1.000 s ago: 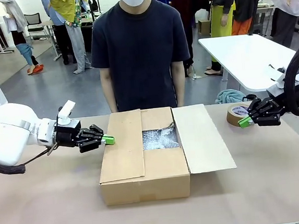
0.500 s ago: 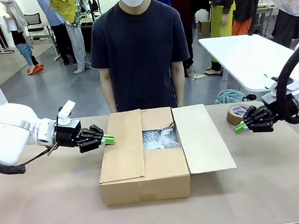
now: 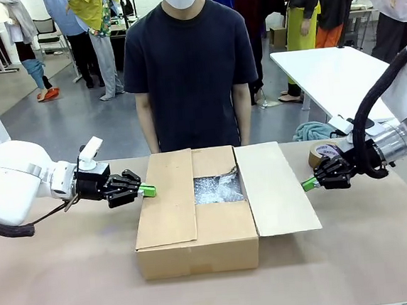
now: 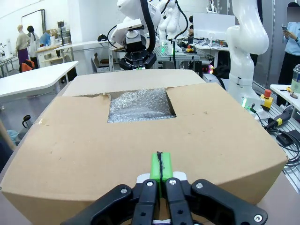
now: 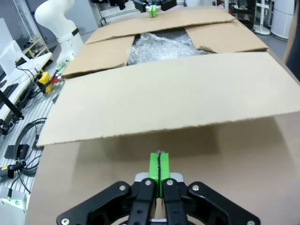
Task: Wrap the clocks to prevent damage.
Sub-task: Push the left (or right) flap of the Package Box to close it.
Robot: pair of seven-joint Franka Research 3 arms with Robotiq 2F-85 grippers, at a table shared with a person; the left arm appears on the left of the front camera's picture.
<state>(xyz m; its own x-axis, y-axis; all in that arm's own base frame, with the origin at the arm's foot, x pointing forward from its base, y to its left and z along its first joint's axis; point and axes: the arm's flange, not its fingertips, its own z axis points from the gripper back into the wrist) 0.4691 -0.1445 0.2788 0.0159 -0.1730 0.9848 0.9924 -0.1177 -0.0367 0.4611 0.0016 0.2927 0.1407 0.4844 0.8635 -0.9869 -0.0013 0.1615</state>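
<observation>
You had both sets of jaws pinched shut on nothing, which suited pushing rather than grasping. The left gripper (image 3: 148, 191) sat at the left side of the cardboard box (image 3: 198, 249), tips against the folded-down left flap (image 3: 166, 198), probably to steady it. The right gripper (image 3: 307, 183) hung low, just right of the right flap (image 3: 274, 189), which jutted over the table (image 3: 58, 279), likely so it could be folded in. No clock showed. Bubble wrap (image 3: 217, 189) lay in the gap between the flaps, so the clocks were presumably bundled inside. The tape roll (image 3: 323, 153) lay at the far right.
</observation>
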